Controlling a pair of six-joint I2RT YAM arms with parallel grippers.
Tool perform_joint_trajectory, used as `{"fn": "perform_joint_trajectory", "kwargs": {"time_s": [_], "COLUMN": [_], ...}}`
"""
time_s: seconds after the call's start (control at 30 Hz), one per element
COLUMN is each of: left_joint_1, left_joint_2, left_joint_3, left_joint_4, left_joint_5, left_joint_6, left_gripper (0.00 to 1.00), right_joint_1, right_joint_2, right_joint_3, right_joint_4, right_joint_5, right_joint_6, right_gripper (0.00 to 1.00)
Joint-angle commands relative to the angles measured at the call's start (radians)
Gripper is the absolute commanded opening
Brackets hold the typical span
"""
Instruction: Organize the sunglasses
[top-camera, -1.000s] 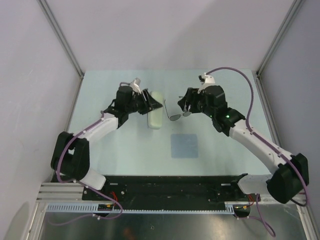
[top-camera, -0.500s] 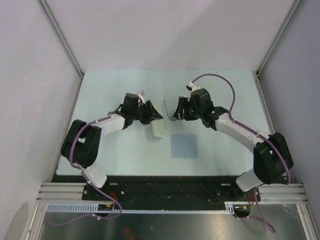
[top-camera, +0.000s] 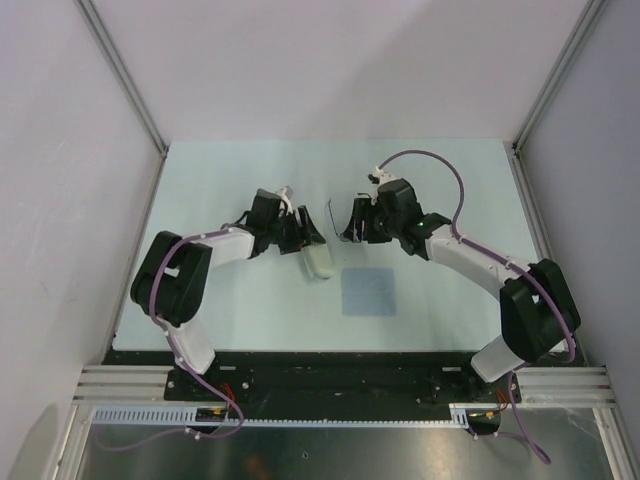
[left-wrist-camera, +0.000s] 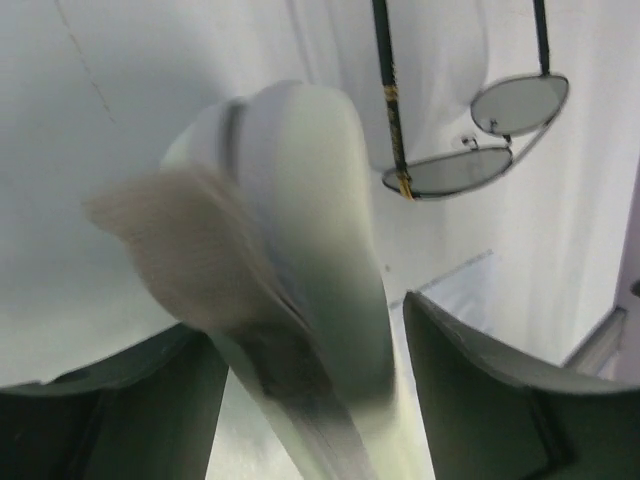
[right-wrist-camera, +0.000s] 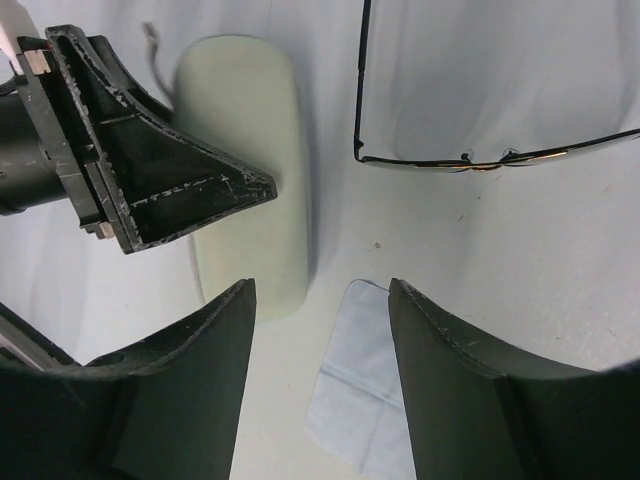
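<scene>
Pale table (top-camera: 200, 190), white walls. Sunglasses (right-wrist-camera: 460, 160) unfolded on table, just beside beige case (right-wrist-camera: 245, 130). Right end effector (right-wrist-camera: 320, 290) spread wide, empty, just short of sunglasses. Left end effector (left-wrist-camera: 310, 320) astride case; gripping or loose, cannot tell.

The pale mint-green table (top-camera: 220, 190) carries a square light-blue cloth (top-camera: 369, 291), lying flat near the middle of its surface. Just beyond the cloth and to its left lies an oblong beige glasses case (top-camera: 318, 262), apart from the cloth, its long axis running roughly front to back. Straight beyond the cloth are thin wire-framed sunglasses (left-wrist-camera: 455, 172) with their temples unfolded; whether they rest on the tabletop cannot be told.
</scene>
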Motion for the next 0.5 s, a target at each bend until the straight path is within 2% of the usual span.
{"fn": "perform_joint_trajectory", "kwargs": {"time_s": [0.0,0.13,0.47], "left_joint_1": [-0.004,-0.004,-0.004], "left_joint_2": [0.002,-0.025,-0.156], "left_joint_3": [0.048,0.057,0.065], "left_joint_4": [-0.023,-0.073,-0.268], "left_joint_5": [-0.07,-0.134,-0.377], "left_joint_6": [0.11,0.141,0.134], "left_gripper": [0.82,0.95,1.0], "right_joint_1": [0.008,0.009,0.017], "right_joint_2": [0.015,0.026,0.064], "right_joint_3": [0.025,0.025,0.025], "right_joint_4": [0.034,0.03,0.03], "right_joint_5": [-0.009,-0.017,-0.028], "right_joint_6": [0.009,0.003,0.009], "right_gripper": [0.61,0.62,0.61]}}
